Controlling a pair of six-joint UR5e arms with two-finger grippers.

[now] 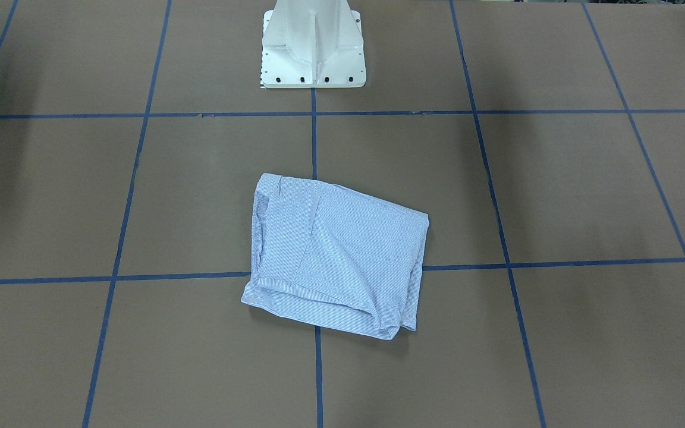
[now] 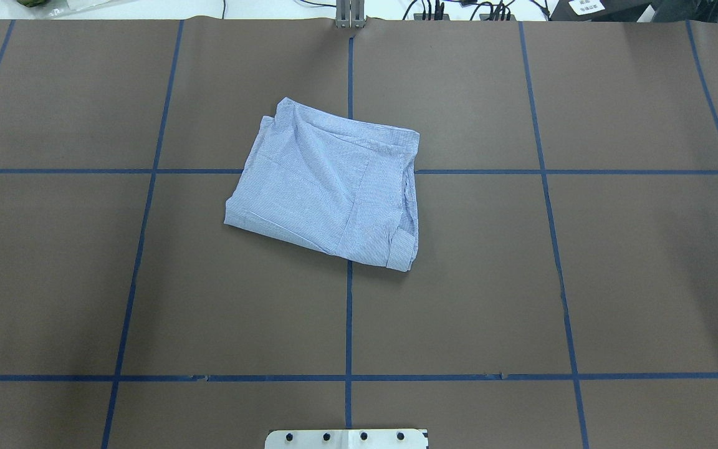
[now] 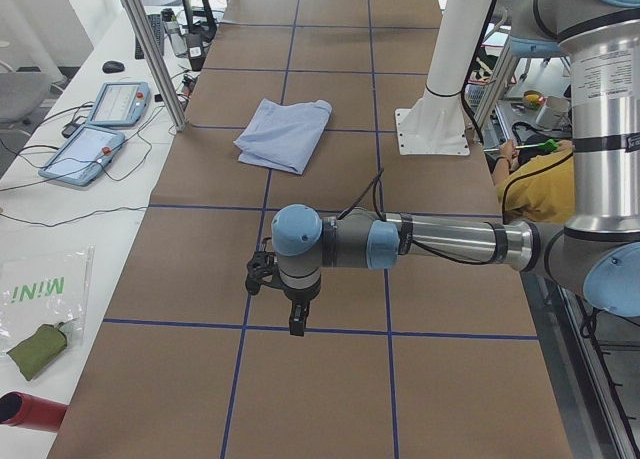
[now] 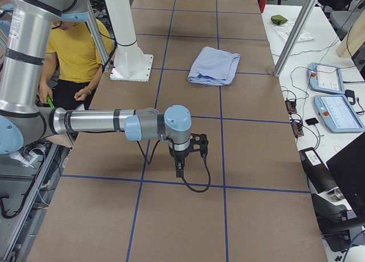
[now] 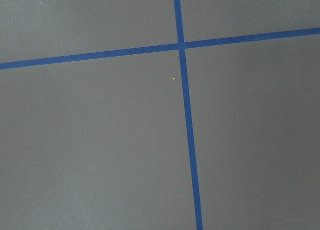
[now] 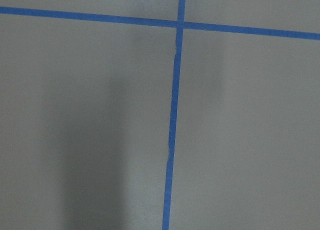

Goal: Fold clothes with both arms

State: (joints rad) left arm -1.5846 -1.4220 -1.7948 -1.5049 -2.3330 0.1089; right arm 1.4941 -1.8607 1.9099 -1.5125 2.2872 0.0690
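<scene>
overhead exterior: folded shirt (image 2: 328, 187). side views: left claw (image 3: 295, 325), right claw (image 4: 179, 169); cannot tell their opening.

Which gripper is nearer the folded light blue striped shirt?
Left gripper, marginally. It and the right gripper hover over opposite table ends; the shirt lies slightly left of centre.

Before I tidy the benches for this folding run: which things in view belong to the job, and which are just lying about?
Job: striped shirt, already folded; left arm; right arm.
Lying about: teach pendant; green pouch; red tube.
</scene>
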